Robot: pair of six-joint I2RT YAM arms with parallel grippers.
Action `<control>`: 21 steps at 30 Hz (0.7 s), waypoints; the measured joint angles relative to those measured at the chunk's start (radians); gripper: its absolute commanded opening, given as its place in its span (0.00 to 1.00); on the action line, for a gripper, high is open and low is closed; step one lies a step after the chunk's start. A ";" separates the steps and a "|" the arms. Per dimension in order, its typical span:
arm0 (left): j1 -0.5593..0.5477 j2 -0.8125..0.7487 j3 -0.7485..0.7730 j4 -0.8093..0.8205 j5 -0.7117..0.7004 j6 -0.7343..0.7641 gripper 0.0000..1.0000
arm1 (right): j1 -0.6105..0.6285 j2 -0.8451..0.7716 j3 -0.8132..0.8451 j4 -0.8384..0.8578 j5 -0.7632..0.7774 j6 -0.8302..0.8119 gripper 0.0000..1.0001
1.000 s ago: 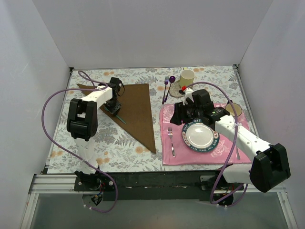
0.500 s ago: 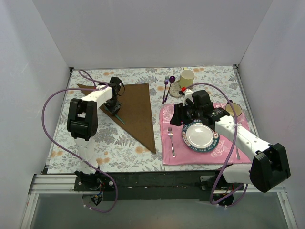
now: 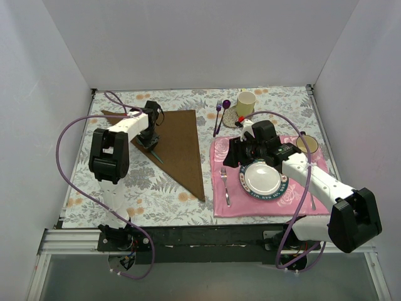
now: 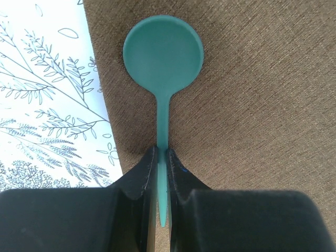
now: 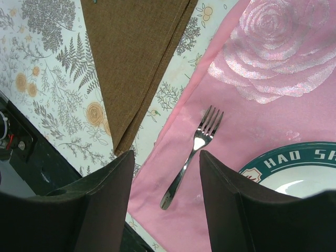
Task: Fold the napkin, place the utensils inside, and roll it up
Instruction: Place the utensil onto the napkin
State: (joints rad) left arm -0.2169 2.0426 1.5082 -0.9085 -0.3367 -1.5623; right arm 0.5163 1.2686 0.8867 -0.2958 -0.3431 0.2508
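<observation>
Looking from the top camera, we see the dark brown cloth napkin [image 3: 178, 147] folded into a triangle on the left half of the floral tablecloth [image 3: 125, 188]. The left gripper [image 3: 152, 144] stands over the napkin's left edge, in the same place as a second ago, with the thin teal plastic spoon [image 3: 159, 156] under it. The right gripper [image 3: 233, 157] has moved a little down and left over the pink rose-patterned placemat [image 3: 276, 204]. It is now nearer to the silver metal fork [image 3: 225, 186] beside the white plate with the dark rim [image 3: 262, 178].

From the left wrist camera, the two black fingers [image 4: 142, 173] are closed on the spoon's handle. Its round bowl is over the napkin, close to the cloth's edge; we cannot tell if it touches. We judge that only the release is missing.

From the right wrist camera, the fingers [image 5: 113, 184] are wide apart and hold nothing, and the fork lies between them on the placemat. We think the fold is done and this arm prepares to take the fork next.
</observation>
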 measured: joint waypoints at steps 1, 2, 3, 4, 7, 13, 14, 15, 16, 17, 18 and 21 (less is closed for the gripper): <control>0.000 0.000 0.001 0.000 -0.001 -0.001 0.00 | 0.000 0.000 0.000 0.000 0.000 0.000 0.61; 0.002 0.000 0.003 0.002 -0.001 -0.002 0.00 | 0.000 0.000 0.000 0.001 0.000 0.000 0.61; 0.003 0.000 0.003 0.002 -0.001 -0.003 0.00 | 0.000 0.000 0.000 0.001 0.000 0.000 0.61; 0.004 0.000 0.003 0.001 -0.001 -0.006 0.00 | 0.000 0.000 -0.001 0.000 0.000 0.000 0.61; 0.007 0.000 0.003 0.004 0.000 -0.013 0.00 | 0.000 0.000 -0.003 0.003 0.000 0.001 0.61; 0.017 -0.026 -0.043 0.054 0.013 -0.028 0.19 | 0.000 0.000 -0.018 0.007 -0.001 0.007 0.61; 0.020 -0.029 -0.047 0.059 0.018 -0.030 0.24 | 0.000 0.000 -0.018 0.008 -0.002 0.008 0.61; 0.023 -0.029 -0.048 0.062 0.019 -0.031 0.36 | 0.000 0.000 -0.018 0.009 -0.004 0.008 0.61; 0.026 -0.029 -0.050 0.067 0.022 -0.030 0.43 | 0.000 0.000 -0.018 0.010 -0.005 0.008 0.61; 0.028 -0.030 -0.051 0.070 0.022 -0.028 0.49 | 0.000 0.000 -0.018 0.009 -0.006 0.008 0.61; 0.031 -0.032 -0.054 0.075 0.023 -0.028 0.53 | 0.000 0.000 -0.018 0.010 -0.007 0.008 0.61; 0.034 -0.041 -0.062 0.082 0.027 -0.025 0.65 | 0.000 0.002 -0.020 0.018 -0.010 0.008 0.61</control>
State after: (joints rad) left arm -0.1829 2.0014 1.4460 -0.8268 -0.3099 -1.5871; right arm 0.5163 1.2705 0.8669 -0.2783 -0.3531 0.2584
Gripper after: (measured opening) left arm 0.564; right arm 0.609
